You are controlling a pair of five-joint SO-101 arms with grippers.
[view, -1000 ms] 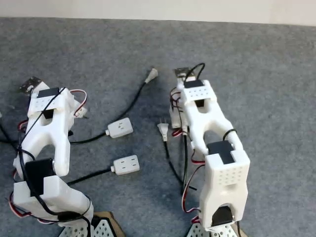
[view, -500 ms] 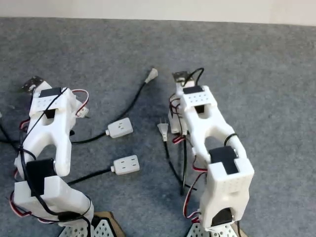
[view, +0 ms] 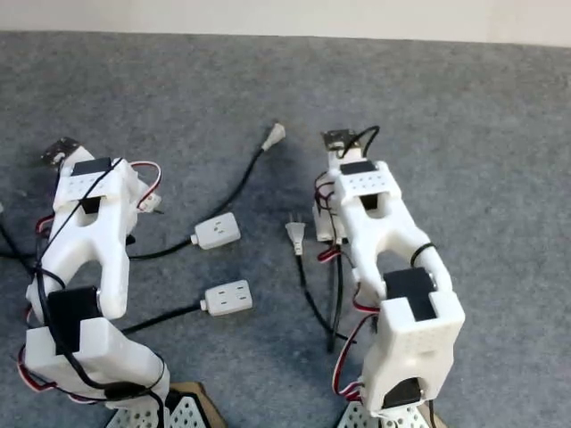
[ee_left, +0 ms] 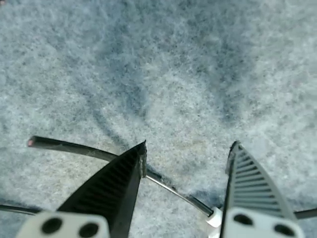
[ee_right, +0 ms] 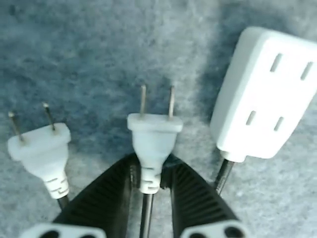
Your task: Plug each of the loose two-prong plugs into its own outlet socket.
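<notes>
Plug [ee_right: 152, 141] clamped in right pincer [ee_right: 149, 171], outlet block [ee_right: 262, 94] just beside; left pincer [ee_left: 188, 145] wide over surface [ee_left: 173, 59], at nine o'clock. Insertion step pending: line prongs with slots, push straight.

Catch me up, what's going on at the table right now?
The right gripper is shut on a plug, prongs pointing ahead. A second plug lies loose on the carpet at one side of it, a white socket block at the other. The left gripper is open above the carpet, with a black cord passing beneath it. From above, a farther socket and a nearer socket lie between the arms, both empty.
</notes>
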